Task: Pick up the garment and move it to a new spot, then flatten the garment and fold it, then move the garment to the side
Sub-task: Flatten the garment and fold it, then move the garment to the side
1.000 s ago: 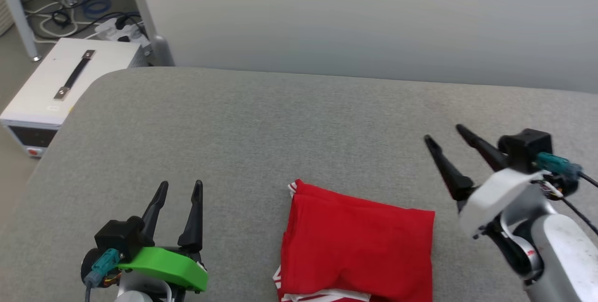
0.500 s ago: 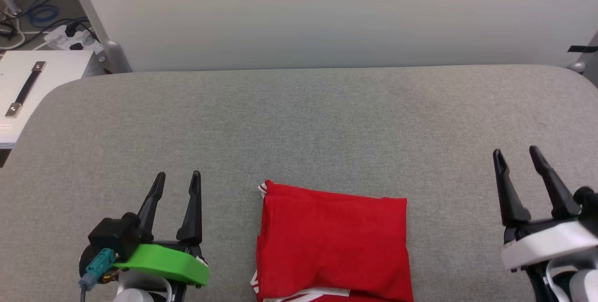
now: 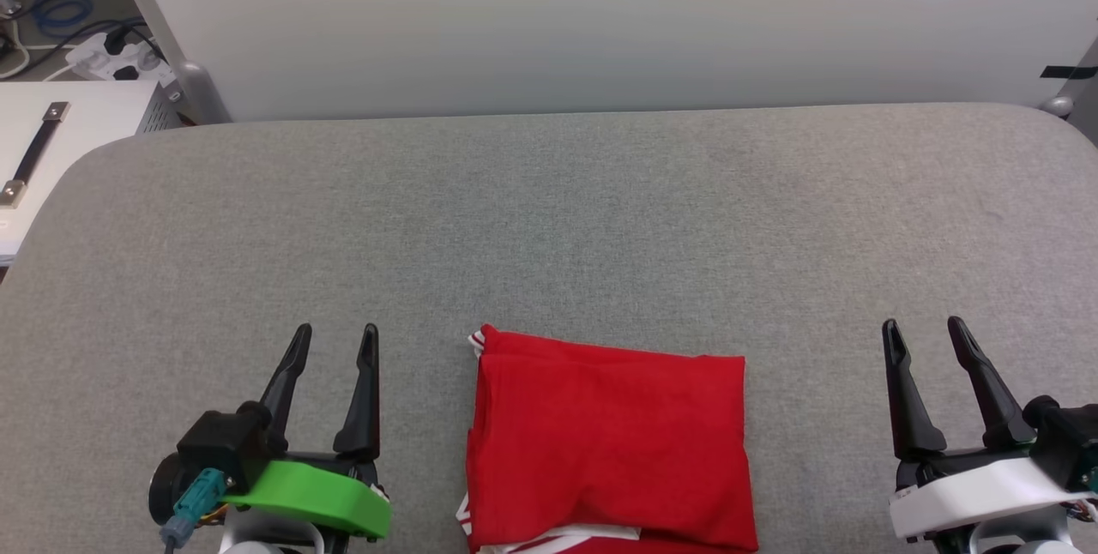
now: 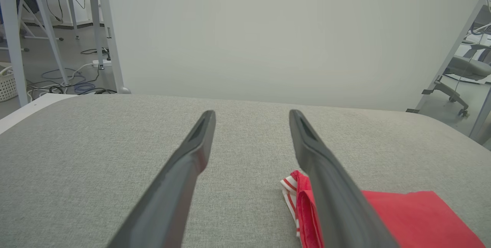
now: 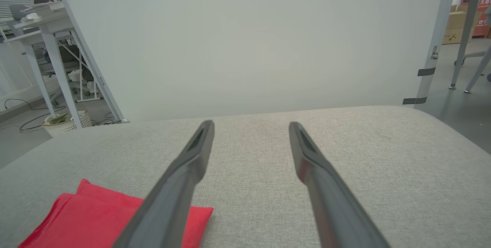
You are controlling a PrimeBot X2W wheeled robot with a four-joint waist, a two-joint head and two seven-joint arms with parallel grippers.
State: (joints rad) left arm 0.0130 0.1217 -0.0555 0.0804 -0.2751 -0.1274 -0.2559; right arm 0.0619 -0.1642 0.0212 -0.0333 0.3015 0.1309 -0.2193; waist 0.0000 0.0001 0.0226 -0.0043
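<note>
Grey woven fabric covered the padded tabletop (image 3: 549, 219), which ran back to a plain pale wall panel (image 3: 600, 22). Off its far left corner stood a white box (image 3: 77, 121) with a dark strap handle, and behind that a power strip (image 3: 103, 61) lay among loose cables on the floor.

One garment (image 3: 609, 442) lay on the tabletop, close to the near edge and roughly midway between the two arms. It was folded into a compact red rectangle, with striped trim peeking out at its far left corner and along its near edge. No chest print showed on the upper face.

Two grippers were in view, each with two long dark fingers. The left gripper (image 3: 335, 331) hung just beside the garment's left edge, and the right gripper (image 3: 922, 324) sat a short way from its right edge. Both pointed away from the robot. The fingers of each were spread apart with nothing between them, and neither gripper touched the cloth.

Judging by the neat stacked shape, the flattening and folding looked finished, and the step in hand was probably the last one, moving the garment to the side. That move would call for one gripper to come in low at an edge and pinch through every layer. It would then carry or slide the bundle sideways without letting the fold open. The right gripper seemed set to start.
</note>
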